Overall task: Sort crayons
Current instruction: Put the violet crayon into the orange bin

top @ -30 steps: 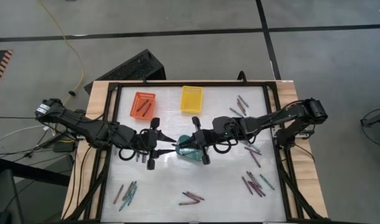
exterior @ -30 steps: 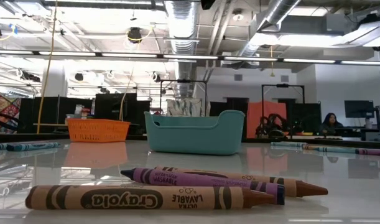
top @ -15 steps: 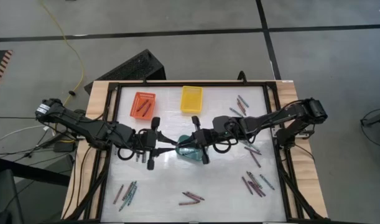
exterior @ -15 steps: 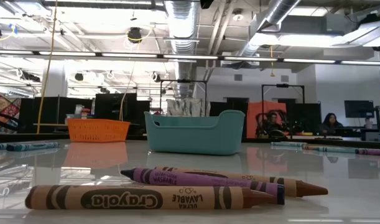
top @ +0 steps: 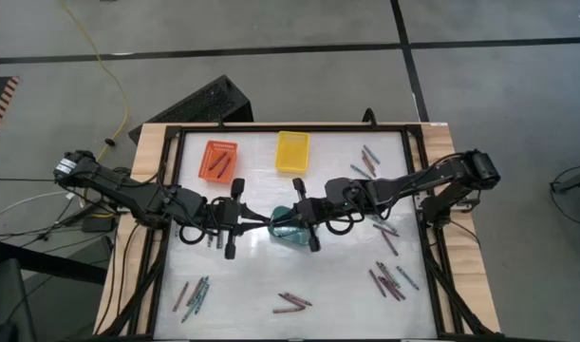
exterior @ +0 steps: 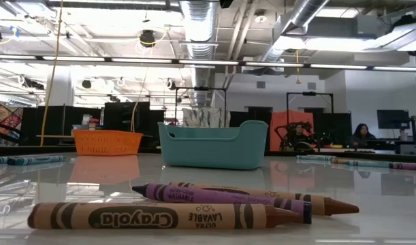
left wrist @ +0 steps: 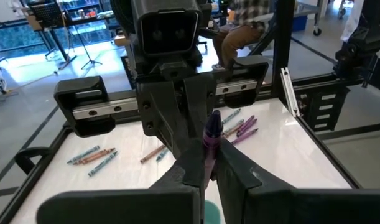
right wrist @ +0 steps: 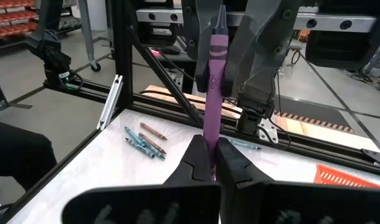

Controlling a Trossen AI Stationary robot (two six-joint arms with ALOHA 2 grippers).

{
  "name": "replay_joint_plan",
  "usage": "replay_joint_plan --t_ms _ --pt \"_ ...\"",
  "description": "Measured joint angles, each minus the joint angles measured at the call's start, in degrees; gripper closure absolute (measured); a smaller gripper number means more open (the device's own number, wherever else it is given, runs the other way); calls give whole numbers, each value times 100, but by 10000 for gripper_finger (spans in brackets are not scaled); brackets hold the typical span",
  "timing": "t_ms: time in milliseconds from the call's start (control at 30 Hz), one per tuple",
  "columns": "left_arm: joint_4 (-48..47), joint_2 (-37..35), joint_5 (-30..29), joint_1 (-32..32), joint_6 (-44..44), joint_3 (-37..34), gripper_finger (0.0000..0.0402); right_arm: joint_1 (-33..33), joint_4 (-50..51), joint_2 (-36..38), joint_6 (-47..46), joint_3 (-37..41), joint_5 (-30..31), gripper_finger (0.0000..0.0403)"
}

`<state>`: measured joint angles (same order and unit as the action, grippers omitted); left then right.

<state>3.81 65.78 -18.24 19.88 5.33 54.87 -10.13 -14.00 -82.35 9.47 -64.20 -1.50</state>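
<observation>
— Where was the purple crayon (right wrist: 211, 81)?
— Mid-table, above the teal basket (top: 288, 230), between both arms.
— Who held it?
— The left gripper (left wrist: 204, 163) and right gripper (right wrist: 209, 163) were each clamped on one end.

Teal basket (top: 288, 229) sits under both hands; baskets behind.

Purple crayon (right wrist: 212, 93): lower end hidden between the right pincer (right wrist: 209, 163) fingers. Teal basket (top: 288, 228): contents concealed beneath both pincers; nearby crayon colours distinguishable.
</observation>
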Motion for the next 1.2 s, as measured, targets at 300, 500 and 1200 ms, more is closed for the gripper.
replay_joint_plan --t_ms 300,500,1200 --pt "20 2 95 0 36 0 399 0 18 0 -157 -2 4 388" --pt "5 2 -29 0 110 0 401 0 170 0 -199 -2 316 334" --pt "-3085 -288 -1671 -1004 -897 684 401 -51 2014 0 -938 -2 2180 255"
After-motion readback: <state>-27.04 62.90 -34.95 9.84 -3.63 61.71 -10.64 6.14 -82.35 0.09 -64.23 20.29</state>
